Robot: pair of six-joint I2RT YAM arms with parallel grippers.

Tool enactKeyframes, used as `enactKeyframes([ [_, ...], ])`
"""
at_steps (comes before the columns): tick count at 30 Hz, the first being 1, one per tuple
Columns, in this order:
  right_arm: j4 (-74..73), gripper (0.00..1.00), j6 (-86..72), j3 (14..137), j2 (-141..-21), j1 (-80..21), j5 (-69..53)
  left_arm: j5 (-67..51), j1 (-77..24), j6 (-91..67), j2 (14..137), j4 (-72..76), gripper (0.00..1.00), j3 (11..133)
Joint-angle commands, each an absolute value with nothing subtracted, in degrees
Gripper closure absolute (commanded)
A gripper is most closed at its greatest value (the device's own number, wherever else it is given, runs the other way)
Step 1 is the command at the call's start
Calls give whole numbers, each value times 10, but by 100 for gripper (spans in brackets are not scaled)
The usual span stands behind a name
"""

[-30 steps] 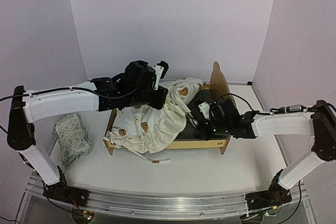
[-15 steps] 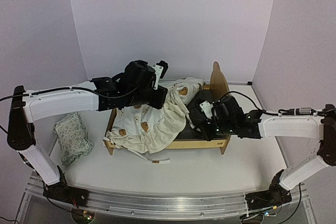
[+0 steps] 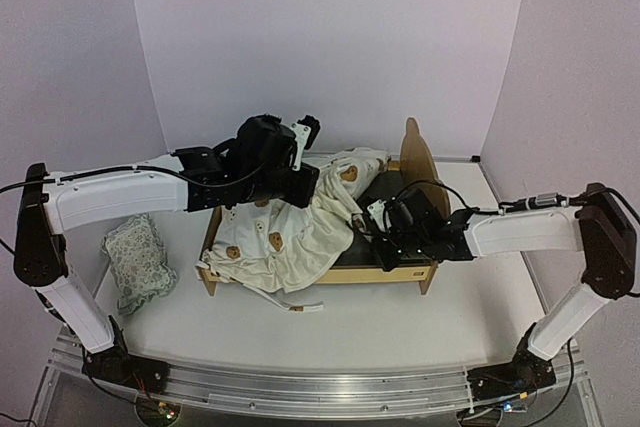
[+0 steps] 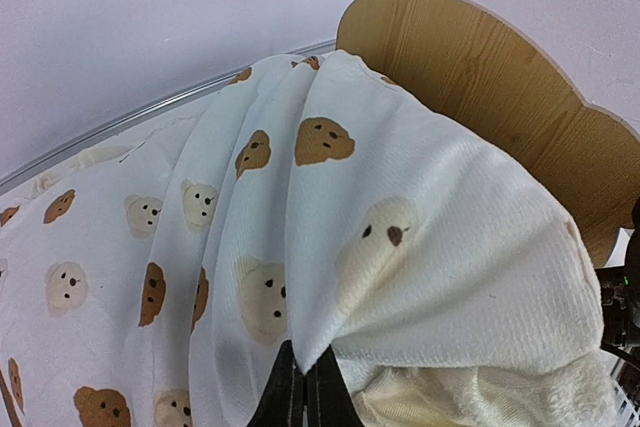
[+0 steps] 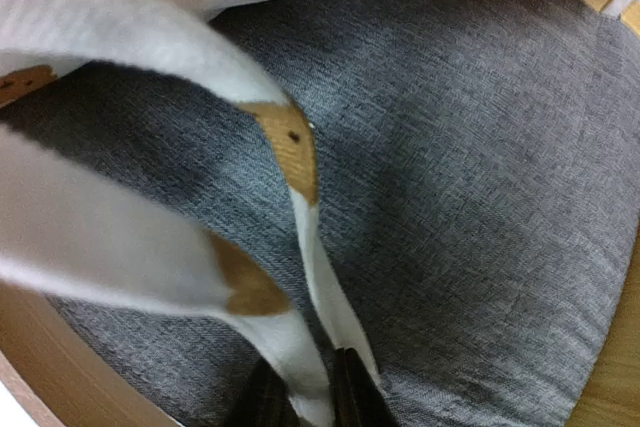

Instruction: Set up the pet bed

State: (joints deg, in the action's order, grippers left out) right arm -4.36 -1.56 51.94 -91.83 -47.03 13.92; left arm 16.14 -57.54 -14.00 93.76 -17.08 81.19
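**Both pincers clamped on the bear-print cover over the pet bed**

The pet bed (image 3: 350,275) stands lengthwise across the middle of the desk (image 3: 400,322), between the two arms. Its rounded headboard (image 3: 418,159) is upright at the right end.

A cream cover (image 3: 300,232) printed with bears lies bunched over the left and middle of the bed. It spills over the front rail, and one loose strip (image 3: 296,306) trails onto the desk in front.

The left pincer (image 4: 303,399) is closed tight. Its dark fingers pinch a fold of the cover from the side, so the cloth hangs from them. In the left wrist view, the headboard rises just behind the raised cloth.

The right pincer (image 5: 305,397) sits low inside the bed, near the headboard end. Its jaws are nearly together, nipping a narrow white tie (image 5: 322,272) of the cover. The tie runs up from between the fingertips, past a tan patch. The dark grey fabric base (image 5: 480,147) lies directly under it, bare on this side.

A small pale floral pillow (image 3: 138,257) rests on the desk, well to the left of the bed and apart from it.
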Motion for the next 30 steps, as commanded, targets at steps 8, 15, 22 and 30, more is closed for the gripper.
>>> enactKeyframes([
  [8, -34, 100, 16, 506, -844, -495, 175, 170, -568, -145, 919, -173, 100, 834],
  [15, -147, 100, 11, 581, -813, -560, 155, 166, -568, -144, 921, -170, 100, 832],
  [22, -167, 100, -120, 590, -810, -584, -27, 159, -568, -142, 929, -169, 100, 830],
  [30, -118, 95, -192, 608, -883, -610, -130, 155, -568, -145, 929, -170, 100, 829],
])
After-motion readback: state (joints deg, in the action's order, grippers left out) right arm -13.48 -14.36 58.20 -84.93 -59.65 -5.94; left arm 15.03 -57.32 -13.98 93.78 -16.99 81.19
